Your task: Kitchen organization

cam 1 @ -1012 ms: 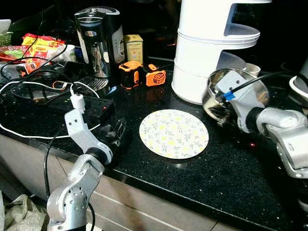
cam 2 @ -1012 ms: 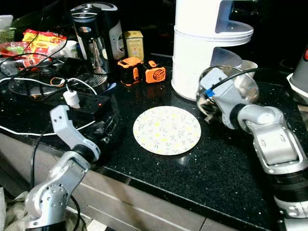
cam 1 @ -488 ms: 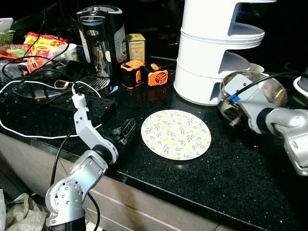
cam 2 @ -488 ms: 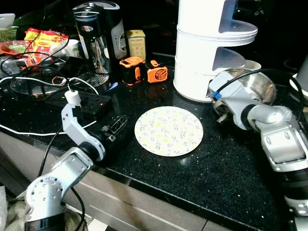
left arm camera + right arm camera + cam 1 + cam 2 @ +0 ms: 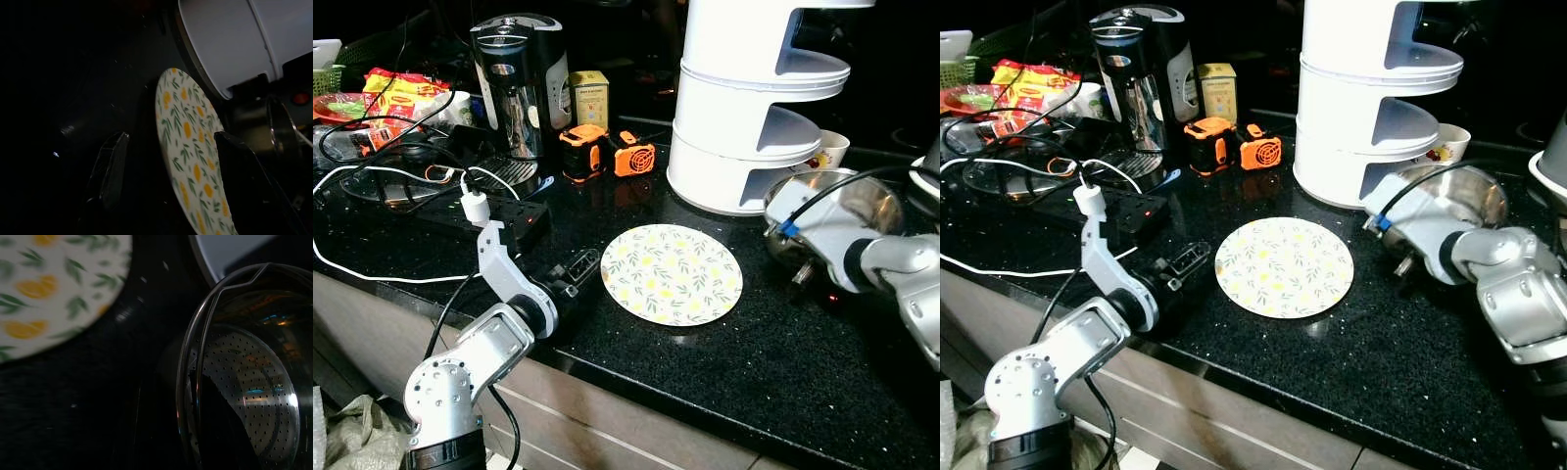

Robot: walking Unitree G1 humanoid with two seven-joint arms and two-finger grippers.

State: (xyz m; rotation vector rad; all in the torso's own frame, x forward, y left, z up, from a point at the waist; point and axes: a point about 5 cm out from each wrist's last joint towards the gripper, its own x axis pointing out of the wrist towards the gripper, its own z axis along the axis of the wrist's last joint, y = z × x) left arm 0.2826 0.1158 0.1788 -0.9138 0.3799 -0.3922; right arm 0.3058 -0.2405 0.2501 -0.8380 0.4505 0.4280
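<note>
We see a dark speckled desk [image 5: 724, 372] with a floral plate [image 5: 671, 272] lying flat near its middle, in front of a white tiered rack [image 5: 754, 108]. Our left gripper [image 5: 171, 166] sits low by the desk's front edge, fingers spread, with the plate's rim between them. Our right gripper [image 5: 205, 416] pinches the rim of a perforated steel colander [image 5: 1459, 196], which stands toward the right end of the desk, just beside the rack. A coffee maker [image 5: 519, 78] stands at the back left.
</note>
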